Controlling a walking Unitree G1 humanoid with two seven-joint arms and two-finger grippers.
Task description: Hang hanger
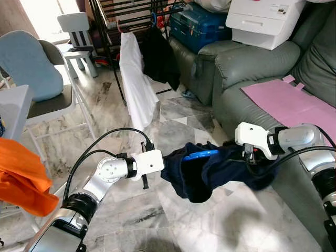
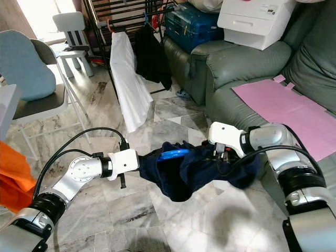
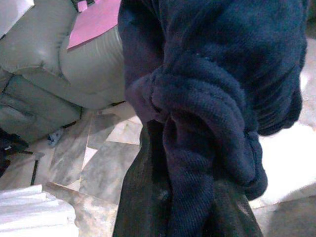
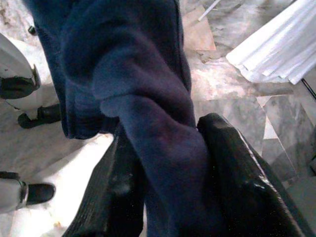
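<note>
A dark navy garment [image 1: 210, 170] hangs stretched between my two arms above the marble floor, with a blue hanger [image 1: 200, 154] lying in its top opening. My left gripper [image 3: 190, 217] is shut on a bunched fold of the navy cloth at the garment's left end. My right gripper [image 4: 168, 197] is shut on a twisted fold at the right end, close to the sofa. The black fingers [image 4: 242, 182] press the cloth from both sides. The drying rack [image 1: 131, 16] stands far ahead with a white garment [image 1: 136, 84] and a black garment [image 1: 160, 58] hanging on it.
A grey-green sofa [image 1: 247, 68] with a pink cloth [image 1: 286, 102] runs along the right. A blue suitcase [image 1: 199, 26] and a white box [image 1: 265, 18] sit on it. A folding chair [image 1: 47, 100] and an orange cloth [image 1: 21, 178] are at the left.
</note>
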